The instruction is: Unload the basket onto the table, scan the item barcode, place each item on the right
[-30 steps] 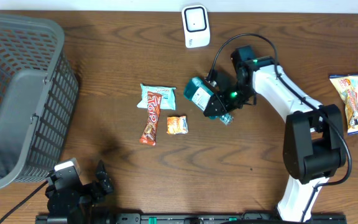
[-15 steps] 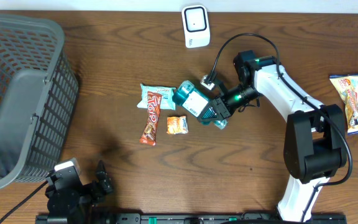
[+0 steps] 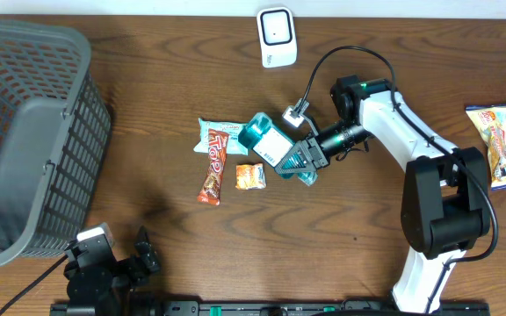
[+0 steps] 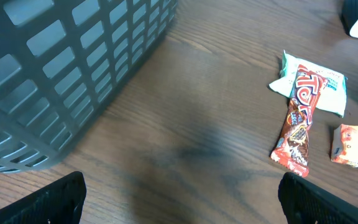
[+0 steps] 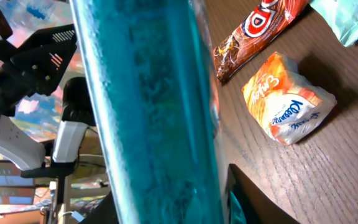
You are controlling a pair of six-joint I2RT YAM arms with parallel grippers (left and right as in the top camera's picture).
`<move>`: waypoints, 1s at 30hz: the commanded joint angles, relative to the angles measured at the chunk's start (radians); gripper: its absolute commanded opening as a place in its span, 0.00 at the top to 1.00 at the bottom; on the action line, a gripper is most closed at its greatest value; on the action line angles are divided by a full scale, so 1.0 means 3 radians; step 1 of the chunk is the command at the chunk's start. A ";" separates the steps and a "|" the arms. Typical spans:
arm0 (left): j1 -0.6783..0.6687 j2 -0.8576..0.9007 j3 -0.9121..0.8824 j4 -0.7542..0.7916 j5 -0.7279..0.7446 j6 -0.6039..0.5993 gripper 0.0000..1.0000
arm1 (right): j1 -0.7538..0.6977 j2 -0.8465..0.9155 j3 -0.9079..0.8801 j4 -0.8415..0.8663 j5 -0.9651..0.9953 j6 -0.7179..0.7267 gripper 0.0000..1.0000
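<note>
Two arms in the overhead view. The right arm [image 3: 392, 118] rises from the 5 o'clock edge and bends in toward the middle of the tabletop [image 3: 148, 88]. The right jaws are closed partway on the lower end of the teal bottle [image 3: 269, 145], so the bottle is held. It sits near the centre, tilted, with its base toward 10 o'clock and its white label facing up; the print is too small to read. Seen from above, the base end overlaps the edge of the pale teal packet [image 3: 220, 136]. Cannot tell whether the bottle touches the tabletop. The white scanner [image 3: 277, 37] stands at 12 o'clock, well apart from the bottle. At 7 o'clock from the bottle lies the red-brown candy bar [image 3: 212, 175], its upper end over the pale teal packet. The small orange packet [image 3: 250, 176] is just beside the bar on its 3 o'clock side, near the bottle. The yellow snack bag [image 3: 503, 145] is at the 3 o'clock edge, well apart from the rest. The grey mesh basket [image 3: 33, 132] takes up the 9 o'clock side. The left arm [image 3: 104, 268] is at the 7 o'clock edge. The left jaws are spread wide and hold nothing; both fingertips [image 4: 55, 196] show in the lower corners of the left wrist view. In the right wrist view the bottle runs in a wide band down the left-centre of the frame, blurred, with the small orange packet and the bar beyond it.
</note>
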 commanded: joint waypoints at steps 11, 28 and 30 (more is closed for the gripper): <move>-0.0011 -0.0009 -0.0014 -0.0005 -0.0031 -0.0005 0.01 | -0.0013 -0.0042 0.0097 0.0039 -0.0086 -0.0155 0.99; -0.0011 -0.0009 -0.0014 -0.0006 -0.0031 -0.0005 0.01 | 0.0017 -0.0042 0.0095 0.0643 0.0694 -0.0153 0.99; -0.0011 -0.0009 -0.0014 -0.0006 -0.0031 -0.0005 0.01 | 0.0038 -0.0042 0.0095 0.0874 0.0998 -0.0099 0.99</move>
